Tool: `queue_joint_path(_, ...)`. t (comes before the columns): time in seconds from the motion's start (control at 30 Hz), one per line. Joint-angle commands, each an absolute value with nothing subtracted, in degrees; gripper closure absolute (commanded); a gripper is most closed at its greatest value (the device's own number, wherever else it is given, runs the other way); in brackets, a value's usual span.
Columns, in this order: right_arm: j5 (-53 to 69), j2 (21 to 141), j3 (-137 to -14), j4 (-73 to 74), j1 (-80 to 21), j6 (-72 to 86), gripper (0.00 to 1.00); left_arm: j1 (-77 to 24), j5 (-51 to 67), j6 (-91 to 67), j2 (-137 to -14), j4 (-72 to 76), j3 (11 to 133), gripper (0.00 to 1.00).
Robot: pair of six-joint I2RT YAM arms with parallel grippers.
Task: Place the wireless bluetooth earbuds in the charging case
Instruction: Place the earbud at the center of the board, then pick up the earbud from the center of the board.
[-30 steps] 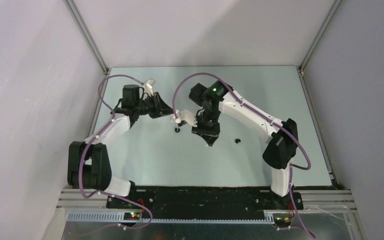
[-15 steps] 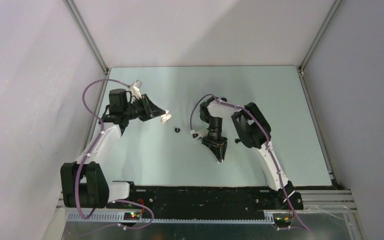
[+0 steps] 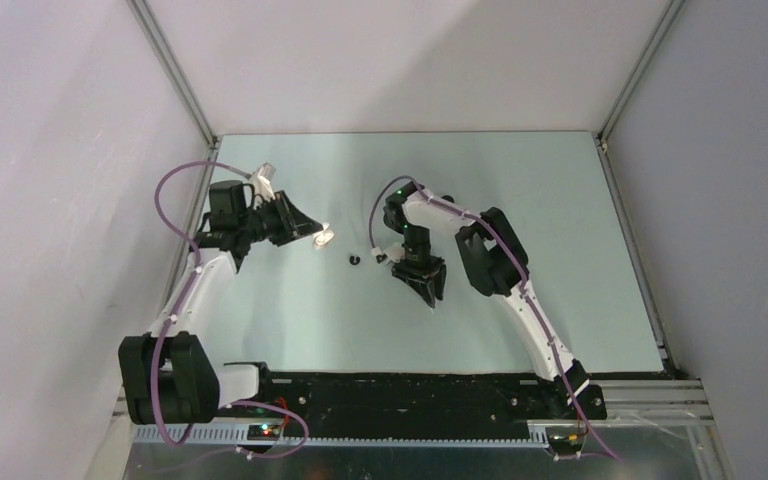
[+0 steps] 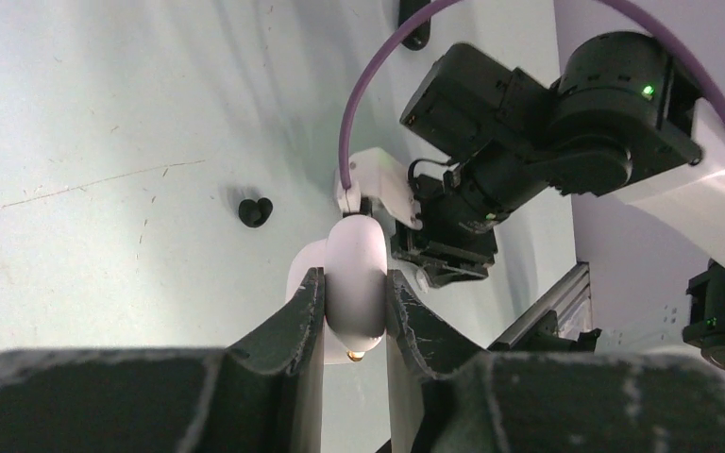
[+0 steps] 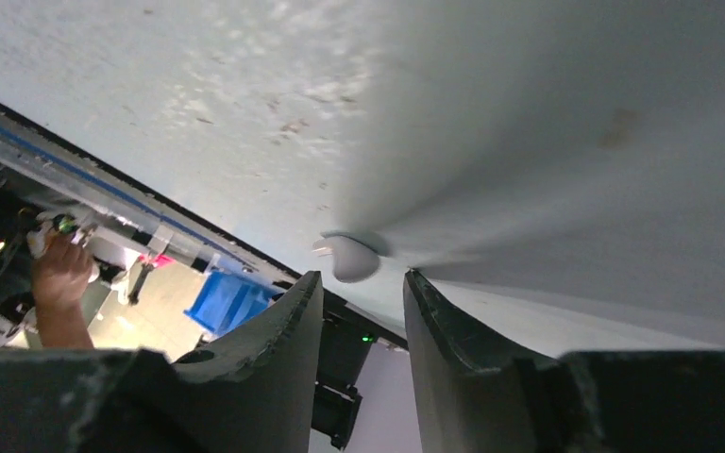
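Note:
My left gripper (image 3: 317, 236) is shut on the white charging case (image 4: 355, 269), holding it off the table by its sides; its lid (image 4: 300, 274) seems to stand open behind. A small black notched piece lies on the pale green table just right of the case, also clear in the left wrist view (image 4: 255, 211). My right gripper (image 3: 432, 293) hangs near the table's middle, tips toward the near edge. In the right wrist view its fingers (image 5: 363, 278) stand open and hold nothing. A white earbud (image 5: 351, 257) lies on the table just beyond their tips.
The right arm's wrist and elbow (image 3: 485, 250) crowd the table's middle. A small dark object (image 4: 413, 24) lies at the top edge of the left wrist view, partly cut off. Grey walls close in the table (image 3: 560, 200) on three sides.
The left gripper has drawn leftward with the case. The right arm has folded back toward the near side, away from the case, and its jaws have opened wider.

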State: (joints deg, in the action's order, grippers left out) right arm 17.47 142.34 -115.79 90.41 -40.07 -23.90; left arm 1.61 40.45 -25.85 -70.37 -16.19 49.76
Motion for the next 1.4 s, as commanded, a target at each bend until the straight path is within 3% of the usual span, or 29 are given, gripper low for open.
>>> queue_joint_path(0.0, 12.05, 143.82, -121.41, 84.60, -38.22, -23.15, 0.56, 2.10, 40.81, -23.98, -69.72, -16.93, 53.56, 1.00)
queue_joint_path(0.17, 15.69, 140.36, -128.20, 84.72, -36.22, -25.90, 0.52, 2.18, 41.14, -23.63, -71.21, -17.31, 55.32, 1.00)
queue_joint_path(0.27, 23.61, 134.35, -125.80, 82.89, -33.33, -31.16, 0.54, 2.19, 41.05, -23.48, -71.76, -17.37, 55.94, 1.00)
queue_joint_path(0.33, 30.78, 126.53, -117.61, 76.47, -30.62, -35.16, 0.54, 2.13, 41.21, -23.36, -72.25, -17.38, 55.99, 1.00)
queue_joint_path(0.43, 43.58, 109.42, -95.05, 58.79, -26.68, -44.65, 0.54, 2.12, 41.32, -23.53, -72.98, -17.32, 56.19, 1.00)
queue_joint_path(0.53, 46.60, 98.40, -77.49, 46.67, -26.57, -51.55, 0.54, 2.03, 41.37, -23.48, -73.01, -17.27, 56.40, 1.00)
queue_joint_path(0.77, 45.01, 104.95, -78.48, 56.07, -29.60, -68.24, 0.60, 1.99, 41.64, -23.27, -72.67, -17.31, 55.94, 1.00)
queue_joint_path(1.1, 40.07, 118.24, -92.31, 67.90, -33.96, -69.96, 0.61, 1.99, 41.70, -22.70, -71.23, -17.29, 54.61, 1.00)
queue_joint_path(1.37, 36.09, 121.61, -94.87, 71.38, -35.37, -72.96, 0.61, 2.00, 42.31, -22.58, -70.45, -17.29, 54.00, 1.00)
